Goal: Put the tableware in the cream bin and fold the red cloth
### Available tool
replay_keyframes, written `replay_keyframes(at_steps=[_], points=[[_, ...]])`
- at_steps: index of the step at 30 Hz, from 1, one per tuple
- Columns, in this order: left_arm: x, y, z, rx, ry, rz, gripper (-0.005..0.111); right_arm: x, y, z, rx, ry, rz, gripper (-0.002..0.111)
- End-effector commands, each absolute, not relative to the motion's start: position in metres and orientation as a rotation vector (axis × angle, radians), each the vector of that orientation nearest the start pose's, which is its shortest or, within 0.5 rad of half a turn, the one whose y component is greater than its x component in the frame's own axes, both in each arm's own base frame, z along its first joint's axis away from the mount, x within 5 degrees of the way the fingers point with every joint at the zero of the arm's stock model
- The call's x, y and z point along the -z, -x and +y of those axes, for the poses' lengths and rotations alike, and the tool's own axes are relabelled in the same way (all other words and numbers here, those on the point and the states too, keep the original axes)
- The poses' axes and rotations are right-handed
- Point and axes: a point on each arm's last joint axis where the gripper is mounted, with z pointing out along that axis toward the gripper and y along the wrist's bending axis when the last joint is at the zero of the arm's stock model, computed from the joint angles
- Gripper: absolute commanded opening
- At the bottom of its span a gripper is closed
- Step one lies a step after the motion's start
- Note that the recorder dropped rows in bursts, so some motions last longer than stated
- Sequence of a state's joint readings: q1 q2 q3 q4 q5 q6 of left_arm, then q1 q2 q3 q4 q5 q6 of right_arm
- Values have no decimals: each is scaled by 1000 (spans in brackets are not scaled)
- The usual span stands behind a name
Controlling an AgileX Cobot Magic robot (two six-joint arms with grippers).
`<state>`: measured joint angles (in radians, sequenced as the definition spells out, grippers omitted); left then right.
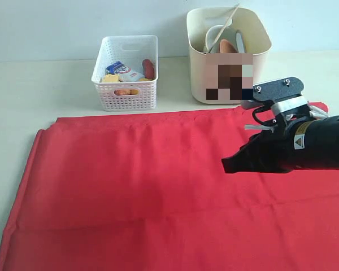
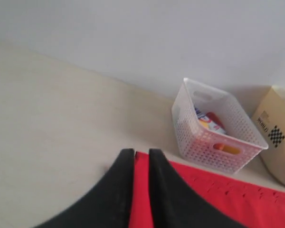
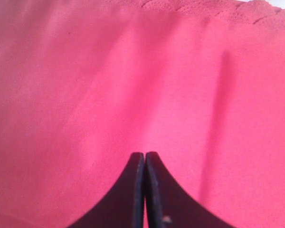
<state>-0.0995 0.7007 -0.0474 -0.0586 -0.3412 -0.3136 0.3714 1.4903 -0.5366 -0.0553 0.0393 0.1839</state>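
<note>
- red cloth (image 1: 130,169): matt fabric, softly creased.
- cream bin (image 1: 199,62): smooth plastic, faint sheen.
- white basket (image 1: 127,97): perforated plastic.
- worktop (image 1: 39,84): pale, matt, smooth.
- my right tool (image 3: 145,156): matt black.

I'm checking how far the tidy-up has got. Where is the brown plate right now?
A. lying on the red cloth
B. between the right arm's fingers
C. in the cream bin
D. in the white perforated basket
C: in the exterior view the brown plate stands inside the cream bin beside the bowl, with a chopstick poking above the rim.
</note>
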Motion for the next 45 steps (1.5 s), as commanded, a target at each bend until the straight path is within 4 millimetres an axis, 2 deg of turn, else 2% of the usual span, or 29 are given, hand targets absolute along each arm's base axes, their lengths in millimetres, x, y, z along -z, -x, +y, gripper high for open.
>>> replay_keyframes(at_steps=[1, 4, 6, 11, 15, 24, 41, 45], points=[[-191, -142, -13, 299, 256, 1896, 46, -160, -236, 92, -217, 292, 2461, 0], [-182, -155, -15, 280, 247, 1975, 63, -160, -236, 92, -217, 292, 2461, 0], [-176, -162, -17, 270, 220, 2014, 71, -160, -236, 92, -217, 292, 2461, 0], [-162, -177, -24, 293, 146, 2112, 81, -160, -236, 92, -216, 294, 2461, 0], [-153, -184, -30, 315, 56, 2177, 83, -160, -236, 92, -216, 294, 2461, 0], [-139, -198, -34, 309, -18, 2257, 83, -160, -236, 92, -216, 294, 2461, 0], [-93, -229, -52, 372, -127, 2456, 83, -161, -236, 92, -217, 292, 2460, 0], [-88, -231, -68, 433, -247, 2469, 83, -161, -236, 92, -217, 294, 2457, 0]])
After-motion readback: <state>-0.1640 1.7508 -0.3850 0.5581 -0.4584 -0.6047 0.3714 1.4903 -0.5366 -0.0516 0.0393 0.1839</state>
